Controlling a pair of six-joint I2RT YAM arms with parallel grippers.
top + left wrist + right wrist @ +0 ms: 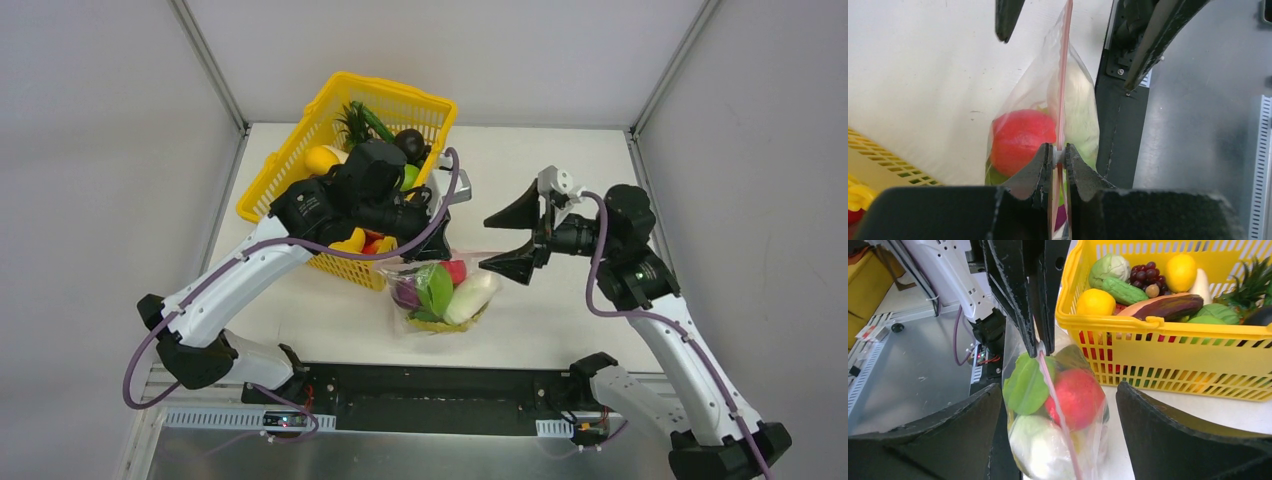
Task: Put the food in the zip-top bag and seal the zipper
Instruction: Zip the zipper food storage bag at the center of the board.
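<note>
White tabletop (560, 160) carries the yellow basket (283, 160), and the clear bag (440, 295) with its food (447, 290) lies just in front of that basket. Left gripper (1059, 156) is clamped on the pink zipper (1064, 75) partway along its length. Right gripper (486, 243), jaws spread wide and empty, faces the strip's far end, so the zipper runs lengthwise from one gripper toward the other. Whether it is fully pressed shut seems unclear.

White table (560, 330); yellow basket (287, 155) stands at its far left; filled zip-top bag (440, 297) rests near the front edge.
</note>
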